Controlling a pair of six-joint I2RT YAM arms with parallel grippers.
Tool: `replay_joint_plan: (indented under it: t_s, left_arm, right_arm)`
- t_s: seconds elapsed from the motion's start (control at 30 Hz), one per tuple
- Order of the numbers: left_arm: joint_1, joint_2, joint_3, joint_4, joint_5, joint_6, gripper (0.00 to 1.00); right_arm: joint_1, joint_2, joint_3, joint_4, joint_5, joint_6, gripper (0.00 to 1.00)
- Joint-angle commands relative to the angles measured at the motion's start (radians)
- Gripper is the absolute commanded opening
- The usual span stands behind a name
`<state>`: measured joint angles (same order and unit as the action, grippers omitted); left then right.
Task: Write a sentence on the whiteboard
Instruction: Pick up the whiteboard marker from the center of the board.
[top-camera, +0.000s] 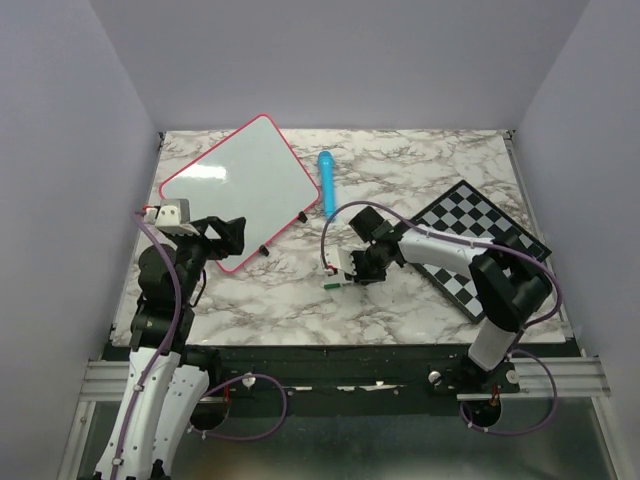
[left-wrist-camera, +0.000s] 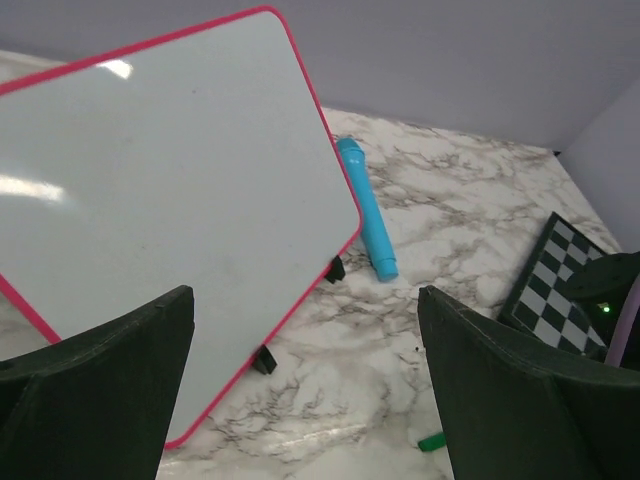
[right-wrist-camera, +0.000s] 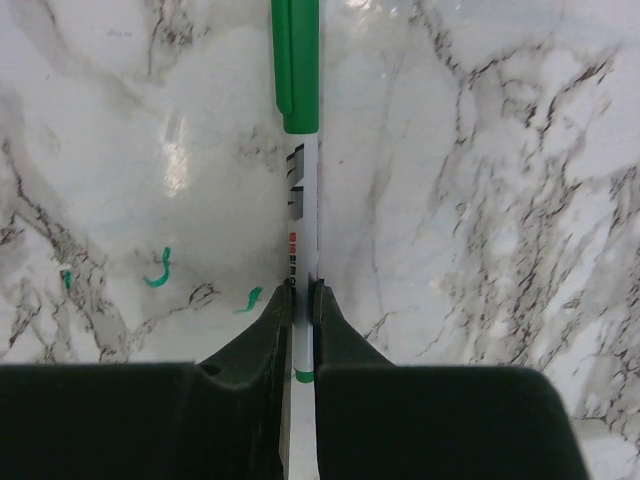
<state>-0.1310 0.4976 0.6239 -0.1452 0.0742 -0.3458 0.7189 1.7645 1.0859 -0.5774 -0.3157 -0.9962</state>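
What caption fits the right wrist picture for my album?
Right pincer clamps a capped green marker, with the marble table and small green ink squiggles behind it.

setting: robotics lab cell | cues: plain walls (top-camera: 60, 150); marble-print table (top-camera: 290, 300); aluminium rail (top-camera: 560, 375); bolted left arm (top-camera: 160, 290), right arm (top-camera: 450, 255)
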Motion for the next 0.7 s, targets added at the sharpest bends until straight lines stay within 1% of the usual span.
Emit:
replay_joint_plan:
  t_s: [0.0, 0.03, 0.07, 0.17, 0.2, 0.27, 0.33, 0.37, 0.47, 0.67]
  left_arm:
    - [0.004, -0.011, -0.044, -0.044, 0.154, -0.264, 0.99]
    - [0.004, -0.01, -0.058, -0.019, 0.194, -0.315, 0.99]
    - [0.004, -0.002, -0.094, -0.001, 0.266, -0.385, 0.99]
    - [-0.004, 0.044, -0.154, 0.042, 0.39, -0.487, 0.99]
    - [-0.01, 0.056, -0.165, 0.048, 0.406, -0.49, 0.99]
    - [-0.061, 0.082, -0.185, 0.038, 0.401, -0.489, 0.99]
    - [-0.108, 0.096, -0.196, 0.038, 0.366, -0.484, 0.99]
    - [-0.154, 0.116, -0.205, 0.042, 0.354, -0.484, 0.98]
    - [-0.229, 0.169, -0.223, 0.081, 0.329, -0.487, 0.97]
    - [-0.294, 0.286, -0.268, 0.217, 0.346, -0.507, 0.93]
  right_arm:
    - [0.002, -0.108, -0.066, -0.015, 0.001, -0.016, 0.02]
    - [0.002, -0.131, -0.098, 0.007, -0.012, -0.021, 0.01]
    - [-0.001, -0.155, -0.113, 0.016, -0.022, -0.027, 0.01]
    - [-0.006, -0.214, -0.152, 0.04, -0.045, -0.038, 0.01]
    - [-0.007, -0.227, -0.156, 0.044, -0.043, -0.042, 0.01]
    - [-0.012, -0.234, -0.159, 0.054, -0.04, -0.044, 0.01]
    - [-0.016, -0.241, -0.162, 0.06, -0.04, -0.048, 0.01]
    - [-0.018, -0.247, -0.165, 0.063, -0.039, -0.05, 0.01]
    - [-0.019, -0.269, -0.176, 0.079, -0.04, -0.055, 0.01]
    - [-0.021, -0.321, -0.199, 0.1, -0.066, -0.067, 0.01]
